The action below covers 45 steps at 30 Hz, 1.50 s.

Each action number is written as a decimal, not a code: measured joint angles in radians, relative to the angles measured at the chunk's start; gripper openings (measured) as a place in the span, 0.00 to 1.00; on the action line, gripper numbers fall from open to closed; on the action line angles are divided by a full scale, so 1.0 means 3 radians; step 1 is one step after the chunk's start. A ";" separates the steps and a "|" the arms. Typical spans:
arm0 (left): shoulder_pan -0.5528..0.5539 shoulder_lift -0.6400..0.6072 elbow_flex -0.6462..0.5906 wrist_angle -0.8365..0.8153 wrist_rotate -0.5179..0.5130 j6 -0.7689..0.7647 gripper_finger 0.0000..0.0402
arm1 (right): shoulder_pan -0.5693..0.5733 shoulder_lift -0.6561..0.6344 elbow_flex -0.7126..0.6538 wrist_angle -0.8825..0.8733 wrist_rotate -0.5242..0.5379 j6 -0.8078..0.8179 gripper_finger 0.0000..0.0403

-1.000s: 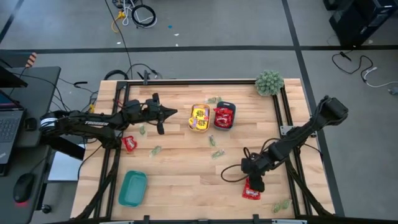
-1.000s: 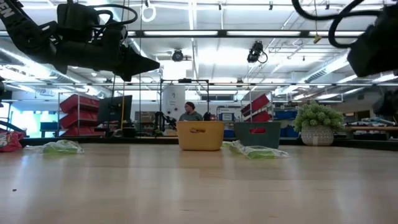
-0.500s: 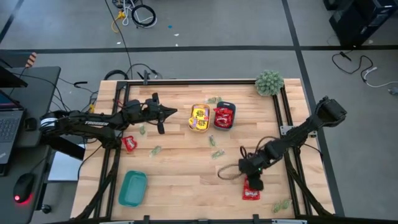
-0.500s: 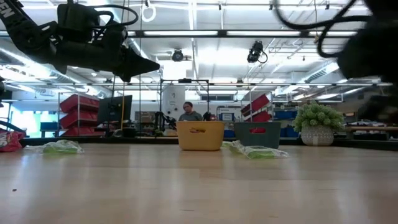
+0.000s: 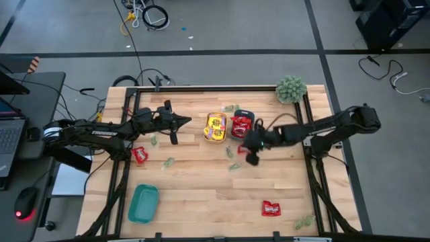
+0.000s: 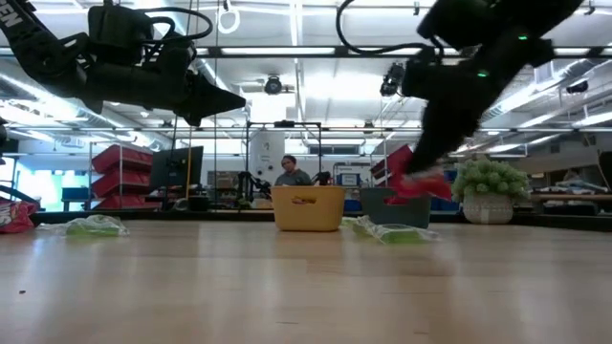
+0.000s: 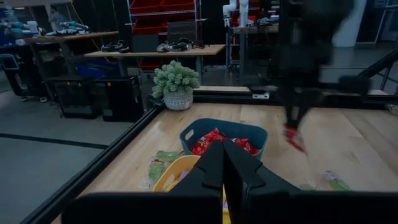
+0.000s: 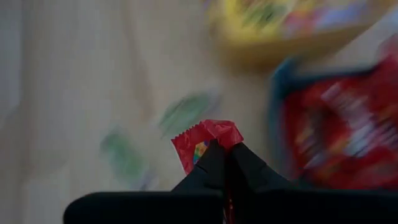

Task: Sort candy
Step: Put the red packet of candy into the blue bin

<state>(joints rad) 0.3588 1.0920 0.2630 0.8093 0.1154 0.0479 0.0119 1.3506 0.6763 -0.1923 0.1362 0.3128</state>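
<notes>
My right gripper [image 5: 246,151] hangs above the table just near of the blue tray [image 5: 242,126], shut on a red candy packet [image 8: 205,140]. The low view shows that packet [image 6: 421,187] in the air. The blue tray holds red packets, and the yellow tray [image 5: 216,128] beside it holds yellow ones. Two more red packets [image 5: 271,208] [image 5: 140,155] lie flat on the table, as do pale green pieces [image 5: 168,162] [image 5: 234,166]. My left gripper [image 5: 190,121] waits shut and level, left of the yellow tray, holding nothing. My right gripper pinches the red packet by its near edge [image 8: 216,144] between the tips of its two fingers. The fingers slant down from the table's right side. The packet sticks out past the fingertips and hangs clear of the table.
A teal tray [image 5: 143,203] stands at the near left. A fuzzy green plant [image 5: 290,89] sits at the far right corner. More green pieces lie at the near right [image 5: 304,221] and behind the trays [image 5: 231,107]. A black frame rail [image 5: 310,154] runs along the right edge.
My right gripper has shut over the red packets at the near right, risen, and swung quickly toward the far left to the blue tray. It carries one red packet clear of the table. Another red packet stays where it lay.
</notes>
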 joint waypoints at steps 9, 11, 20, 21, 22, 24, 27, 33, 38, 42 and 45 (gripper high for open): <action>0.0000 0.0000 0.0001 -0.0002 0.0000 -0.0001 0.00 | -0.0776 0.0072 0.0239 0.0121 -0.0026 -0.0502 0.00; 0.0000 0.0000 0.0001 -0.0022 0.0000 -0.0001 0.00 | -0.0911 0.0153 0.0237 0.0129 -0.0172 -0.0515 0.00; -0.0003 0.0003 0.0001 -0.0100 0.0000 -0.0023 0.00 | -0.1098 0.0645 0.0236 0.0258 -0.0352 -0.0469 0.07; -0.0003 0.0003 0.0001 -0.0099 0.0000 -0.0023 0.00 | -0.1111 0.0679 0.0236 0.0266 -0.0343 -0.0469 0.09; -0.0003 0.0003 0.0001 -0.0100 0.0000 -0.0023 0.00 | -0.1124 0.0703 0.0236 0.0280 -0.0341 -0.0469 0.12; -0.0003 0.0003 0.0001 -0.0111 0.0000 -0.0024 0.00 | -0.1144 0.0710 0.0236 0.0298 -0.0324 -0.0469 0.18; -0.0003 0.0003 0.0001 -0.0143 0.0000 -0.0024 0.00 | -0.1146 0.0657 0.0236 0.0282 -0.0163 -0.0469 0.30; -0.0003 0.0003 0.0001 -0.0153 0.0000 -0.0024 0.00 | -0.1148 0.0377 0.0236 0.0258 -0.0099 -0.0548 0.53; -0.0003 0.0003 0.0001 -0.0152 0.0000 -0.0024 0.00 | -0.1061 0.0047 0.0236 0.0102 -0.0309 -0.0611 0.60; -0.0003 0.0003 0.0001 -0.0153 0.0000 -0.0024 0.00 | -0.0803 -0.0187 0.0236 -0.0222 -0.0593 -0.0500 0.58; -0.0003 0.0003 0.0001 -0.0154 0.0000 -0.0024 0.00 | -0.0496 -0.0268 0.0236 -0.0455 -0.0788 -0.0341 0.55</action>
<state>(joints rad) 0.3580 1.0927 0.2634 0.7632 0.1154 0.0406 -0.1367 1.2703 0.7471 -0.3288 -0.1001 0.2106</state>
